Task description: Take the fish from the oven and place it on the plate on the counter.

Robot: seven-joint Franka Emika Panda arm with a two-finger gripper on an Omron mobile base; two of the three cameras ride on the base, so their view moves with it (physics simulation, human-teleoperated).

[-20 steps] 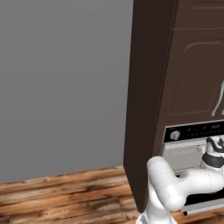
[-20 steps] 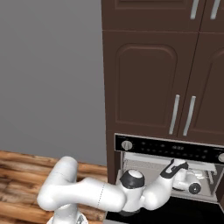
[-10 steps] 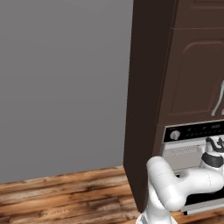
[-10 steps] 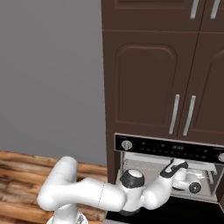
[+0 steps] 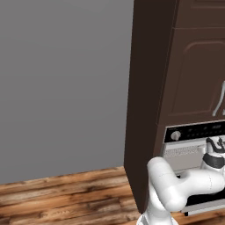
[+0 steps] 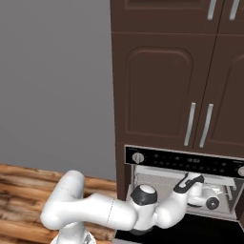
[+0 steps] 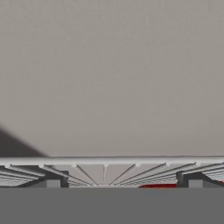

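A tall bank of dark brown cabinets [image 6: 162, 90] stands against a plain grey wall [image 5: 61, 83], with a wooden plank floor [image 5: 66, 197] running along its foot. Set into the cabinets low down is the oven [image 6: 186, 162], its black control panel carrying a round silver knob [image 6: 138, 157] at the left end; the same knob [image 5: 175, 136] shows from the other side. The oven is open, and the white arm [image 6: 109, 212] bends up from the floor side and reaches into the pale cavity, its wrist inside the opening. From the hand's own camera the light grey floor of the oven fills most of the sight, and the wire rack [image 7: 109, 168] runs straight across near the bottom. The gripper [image 7: 121, 183] sits low over that rack with its two dark fingertips [image 7: 52, 183] spread wide, one far to each side. A sliver of the red fish [image 7: 158, 186] lies on the rack between them, close beside the right-hand tip; whether that tip touches it I cannot tell.
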